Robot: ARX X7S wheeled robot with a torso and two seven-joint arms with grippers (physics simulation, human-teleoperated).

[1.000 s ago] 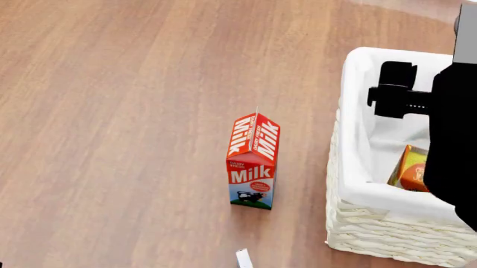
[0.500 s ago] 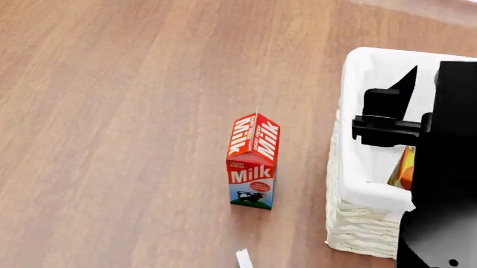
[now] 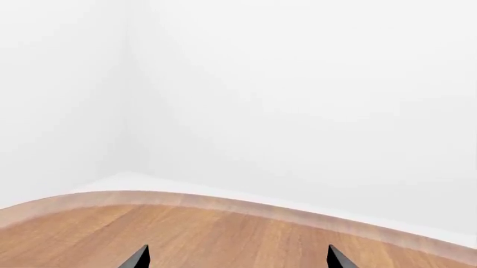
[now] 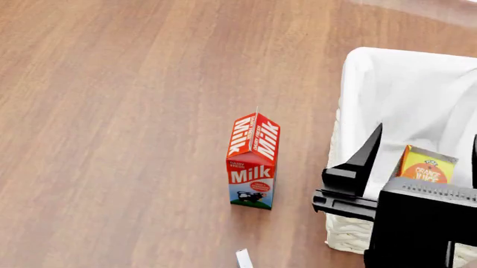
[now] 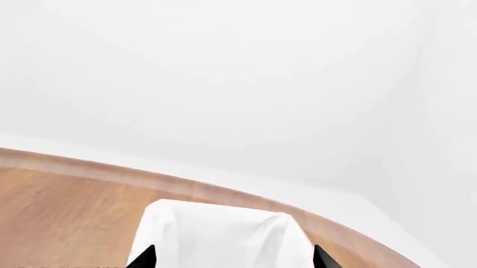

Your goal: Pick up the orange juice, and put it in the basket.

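Observation:
The orange juice (image 4: 426,165) is inside the basket (image 4: 395,84), near its front wall, with its lettered orange face showing; nothing holds it. The basket is cream wicker with a white liner and stands at the right of the head view. Its liner also shows in the right wrist view (image 5: 223,234). My right gripper (image 4: 428,134) is open and empty, raised above the basket's front part, with its black fingers (image 4: 367,153) to either side of the carton in the picture. It also shows in the right wrist view (image 5: 232,260). My left gripper (image 3: 237,260) is open and empty over bare wood.
A red-and-white milk carton (image 4: 253,162) stands upright on the wooden table (image 4: 111,111), left of the basket. A small white object (image 4: 244,258) lies at the view's bottom edge. The table's curved far edge (image 3: 246,204) meets white walls.
My right arm has drawn back toward me and away from the basket's far part. The orange juice stays in the basket and more of it now shows.

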